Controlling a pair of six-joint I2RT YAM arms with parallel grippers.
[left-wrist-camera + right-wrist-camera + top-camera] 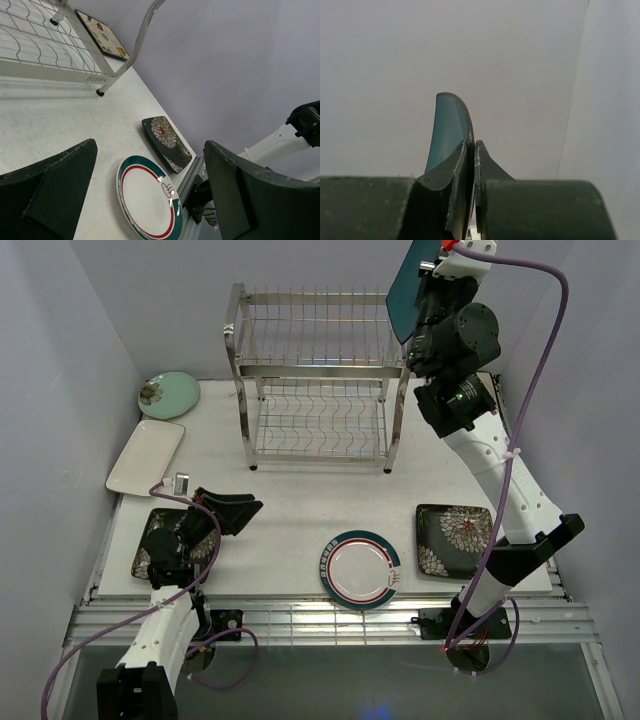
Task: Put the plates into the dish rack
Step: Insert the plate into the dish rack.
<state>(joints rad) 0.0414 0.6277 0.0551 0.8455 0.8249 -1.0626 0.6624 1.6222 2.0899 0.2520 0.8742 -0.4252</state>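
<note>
The right pincer pinches the plain teal plate by its rim, holding it on edge high above the right rear corner of the dish rack. With so thin a bite, the plate may swivel or slip during the descent, knock against the rack instead of entering a slot, and drop. The left pincer stands spread wide in front of the rack, to its left, holding nothing.

Left end effector low, agape, right end effector clamped, probably upturned
</note>
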